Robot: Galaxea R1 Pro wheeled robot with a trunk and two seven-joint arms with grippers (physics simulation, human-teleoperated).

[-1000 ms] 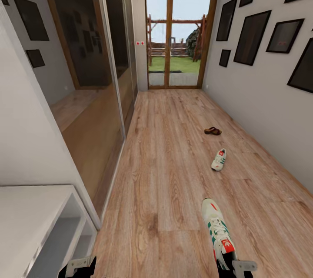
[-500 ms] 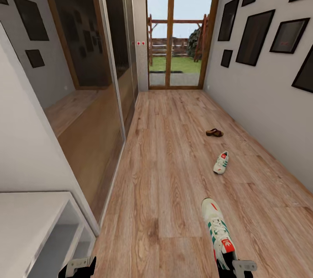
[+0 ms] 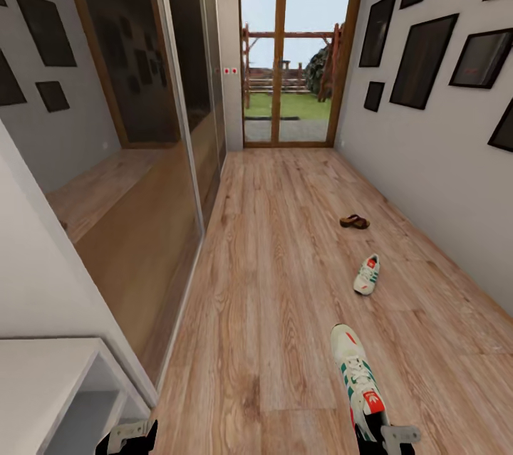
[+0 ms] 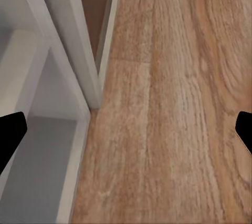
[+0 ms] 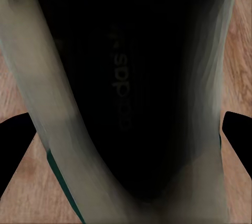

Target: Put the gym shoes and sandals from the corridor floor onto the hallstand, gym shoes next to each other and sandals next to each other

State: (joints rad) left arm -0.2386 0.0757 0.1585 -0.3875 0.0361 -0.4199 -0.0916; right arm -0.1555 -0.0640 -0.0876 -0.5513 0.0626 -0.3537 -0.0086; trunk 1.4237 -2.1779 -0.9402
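1. The right gripper (image 3: 385,441) sits at the bottom edge of the head view, clamped on a sneaker (image 3: 358,378); the shoe sticks out ahead of it over the floor (image 3: 285,284), toe pointing down the corridor, red patches at toe and tongue.
2. Right wrist camera looks straight into that same shoe - dark insole (image 5: 126,92) with faint lettering, pale collar around it; the black fingertips (image 5: 16,145) sit wide on either side of it, wood planks showing past the edges.
3. The second sneaker (image 3: 366,275) lies on the floor further along, over toward the right wall; well apart from the held one.
4. One sandal (image 3: 354,222) lies on the floor a bit beyond that sneaker, also near the right wall; small and dark, can't make out more.
5. The left gripper (image 3: 128,437) is low in the left corner of the head view, holding nothing; from its wrist camera the two black fingertips (image 4: 10,137) are spread wide - open.
6. The shoe rack (image 3: 43,384) is at the bottom left, pale grey top with an open shelf under it; the left wrist camera shows its upright (image 4: 73,50) standing on the planks, right by the mirrored wardrobe (image 3: 157,156).
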